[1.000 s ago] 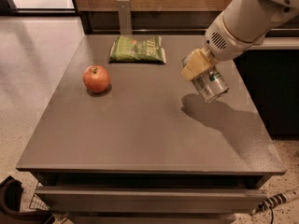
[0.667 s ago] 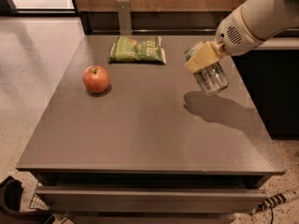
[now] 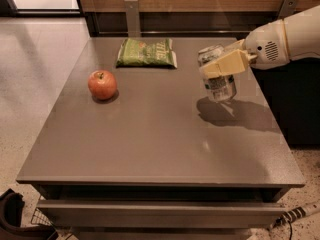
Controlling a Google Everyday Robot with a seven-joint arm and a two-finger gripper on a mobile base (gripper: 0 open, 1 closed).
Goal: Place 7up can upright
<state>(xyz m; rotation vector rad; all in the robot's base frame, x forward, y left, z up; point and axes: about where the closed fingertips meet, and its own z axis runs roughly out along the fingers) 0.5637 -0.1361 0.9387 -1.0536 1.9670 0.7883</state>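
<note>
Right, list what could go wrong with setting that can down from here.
1. The hand grips the can over the right rear of the table, and the can leans slightly. Released like that, it may tip and roll.
2. Its shadow lies apart from it, so it seems to hang above the top. Letting go now could drop it.
3. The table's right edge is close, so a rolling can could go off.

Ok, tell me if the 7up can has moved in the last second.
Yes. Held in the gripper over the right of the table, the 7up can shifted left toward the green bag and turned more upright.
</note>
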